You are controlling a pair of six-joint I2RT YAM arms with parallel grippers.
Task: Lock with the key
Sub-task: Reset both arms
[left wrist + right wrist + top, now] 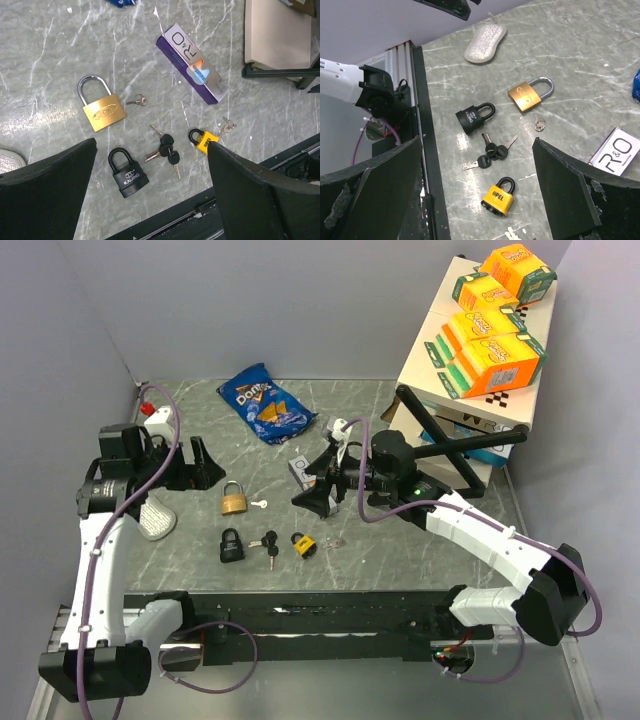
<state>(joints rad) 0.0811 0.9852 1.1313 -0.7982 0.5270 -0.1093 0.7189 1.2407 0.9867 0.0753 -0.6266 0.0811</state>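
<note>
So there are three padlocks on the worktop and I honestly can't say which one the job means. The brass lock sits a bit farther back, shackle pointing far, so its long axis runs far-to-near. Its silver key is just beside it on the right. Nearer in, there's a row: black lock on the left, yellow lock on the right, and a key bunch with black heads between them. One more small key lies just right of the yellow one. All three shackles look seated to me, though I can't be sure.

The left tool is spread wide with nothing in it, up left and far of the brass lock. The right tool is just as wide and also empty, far and slightly right of the yellow lock.

My guess is that brass and black fall to the left arm, and yellow plus its small key to the right. The key bunch is about halfway, so either could go for it.
</note>
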